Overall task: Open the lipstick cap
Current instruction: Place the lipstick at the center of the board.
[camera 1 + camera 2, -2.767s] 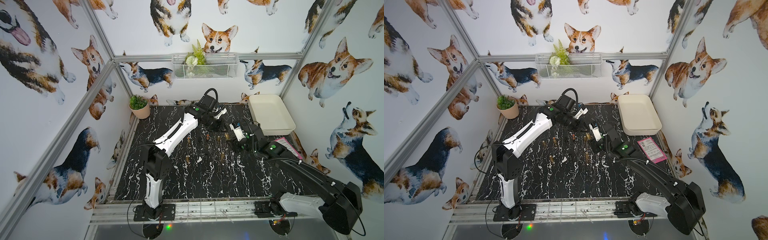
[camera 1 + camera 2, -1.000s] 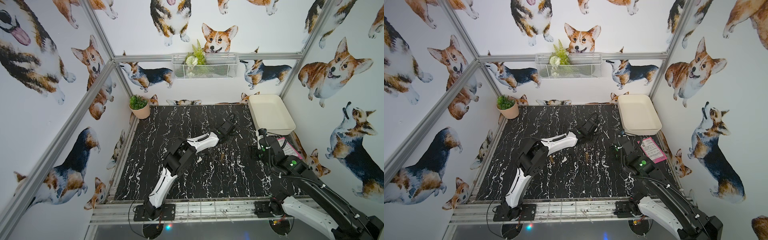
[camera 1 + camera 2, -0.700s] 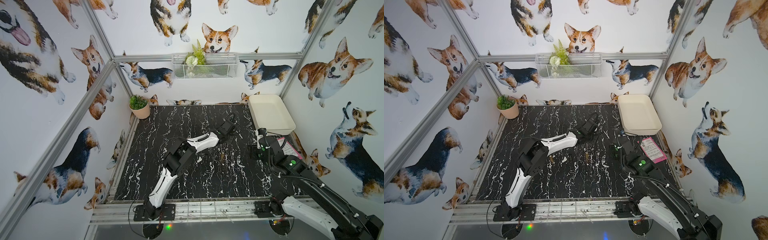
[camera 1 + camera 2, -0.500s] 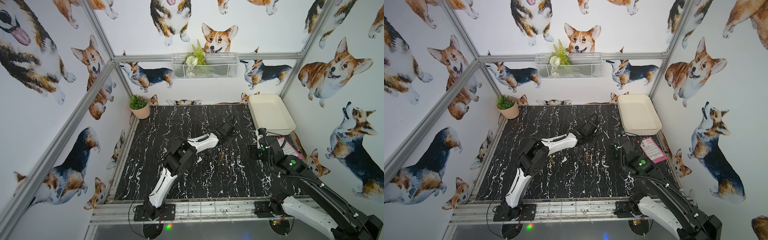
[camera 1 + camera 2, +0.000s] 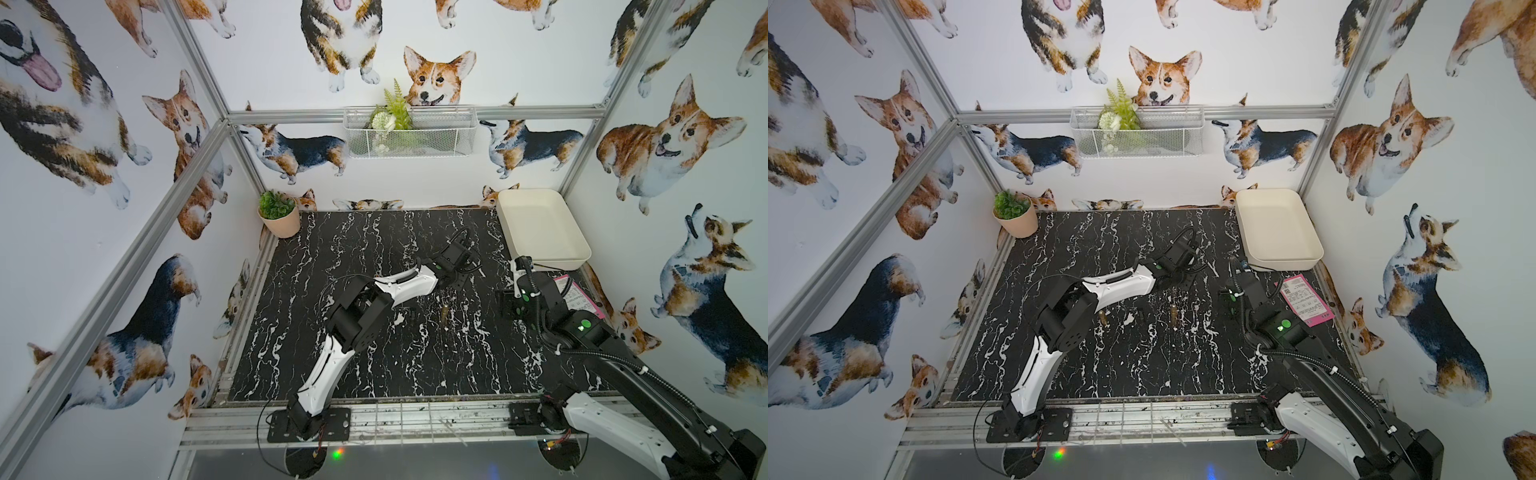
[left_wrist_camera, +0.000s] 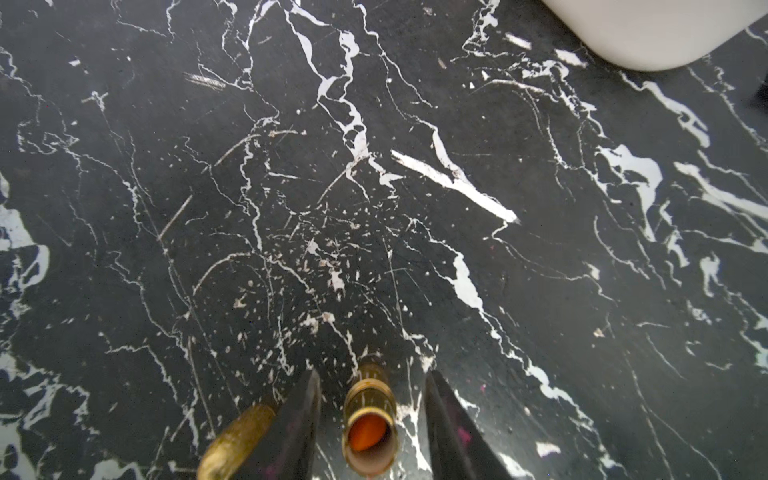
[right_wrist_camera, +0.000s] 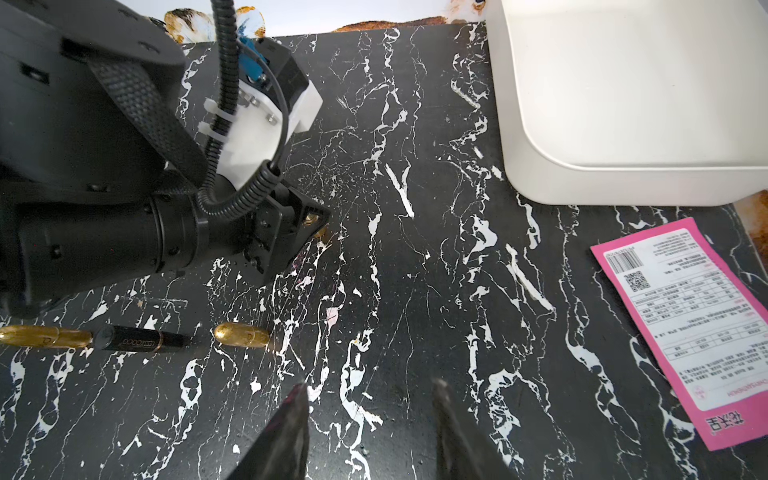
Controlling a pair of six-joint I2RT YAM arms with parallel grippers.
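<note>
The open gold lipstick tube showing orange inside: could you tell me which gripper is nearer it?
Left. The left gripper straddles the gold tube, a finger on either side; the right gripper hangs apart to its right.

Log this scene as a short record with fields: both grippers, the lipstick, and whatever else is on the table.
Left gripper: open, jaws either side of the lipstick tube, gaps both sides
Right gripper: open, empty
Lipstick tube: uncapped, orange-red stick visible
Gold piece: on the table beside the left gripper
Other: white tray, pink slip

Glossy gold metallic lipstick tube (image 6: 370,419), scuffed marble-look tabletop (image 6: 540,291), matt plastic tray (image 7: 623,183).
</note>
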